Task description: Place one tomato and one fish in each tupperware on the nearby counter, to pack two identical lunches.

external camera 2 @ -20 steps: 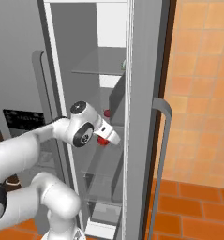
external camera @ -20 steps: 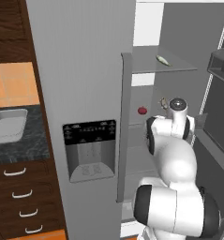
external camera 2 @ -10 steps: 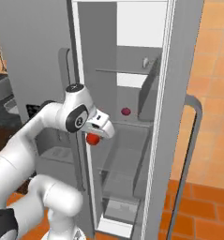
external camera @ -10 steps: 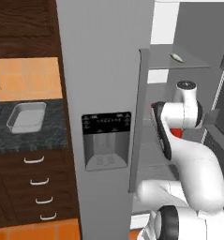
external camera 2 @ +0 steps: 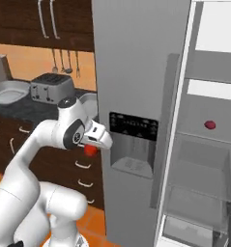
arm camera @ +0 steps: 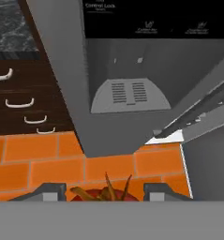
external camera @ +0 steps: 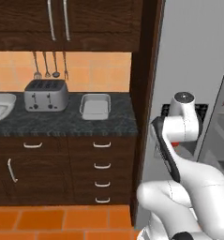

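Fingers (arm camera: 104, 191) clamped on a red tomato (external camera 2: 91, 150), one grey tip (arm camera: 51, 190) on each side of the fruit and its dry brown stalk poking up between them in the hand view. Held in mid-air just in front of the grey fridge (external camera 2: 136, 72), lower than the black panel of the water dispenser (external camera 2: 134, 129), apart from its face. Below the fingers, open orange tiled floor (arm camera: 48, 164), with nothing between hand and tiles. To the fingers' left, the near corner edge of the fridge, then dark wood drawers (external camera: 102, 168) with curved pale handles, well apart from the tomato. Above those drawers, the speckled black tabletop (external camera: 62, 123), its front edge running straight toward the tall dark cabinet side beside the fridge. On the tabletop, well to the left of the fingers and higher than the tomato: one shallow grey tub (external camera: 95, 106) nearest the fridge, a silver toaster (external camera: 46, 94) just beside it, and a second grey tub (external camera 2: 10, 91) beyond the toaster. Free stone in front of the near tub. To the fingers' right, the open fridge compartment, with a second tomato (external camera 2: 209, 125) lying on a shelf, well apart from the hand.
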